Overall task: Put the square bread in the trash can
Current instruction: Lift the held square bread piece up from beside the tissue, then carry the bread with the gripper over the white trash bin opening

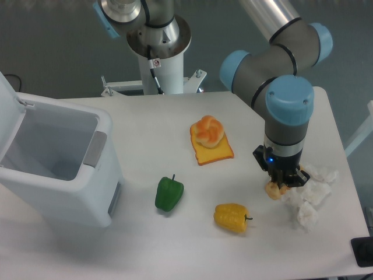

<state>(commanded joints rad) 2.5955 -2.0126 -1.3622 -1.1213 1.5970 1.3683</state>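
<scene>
The square bread (272,190) is at the right; only a small golden-brown lumpy edge shows under my gripper. My gripper (284,182) points straight down and is well above the table, with its dark fingers around or on the bread. The wrist hides the fingertips, so I cannot tell whether they press on the bread. The trash can (70,192) is a large white bin at the left. Its lid (9,111) is tipped open, a grey panel is on its side, and what I can see of its inside is empty.
A crumpled white paper (309,198) lies right beside the gripper. A yellow pepper (232,217) and a green pepper (168,193) lie in front. A smooth orange slice (214,153) with a round knotted bun (208,130) on it sits mid-table.
</scene>
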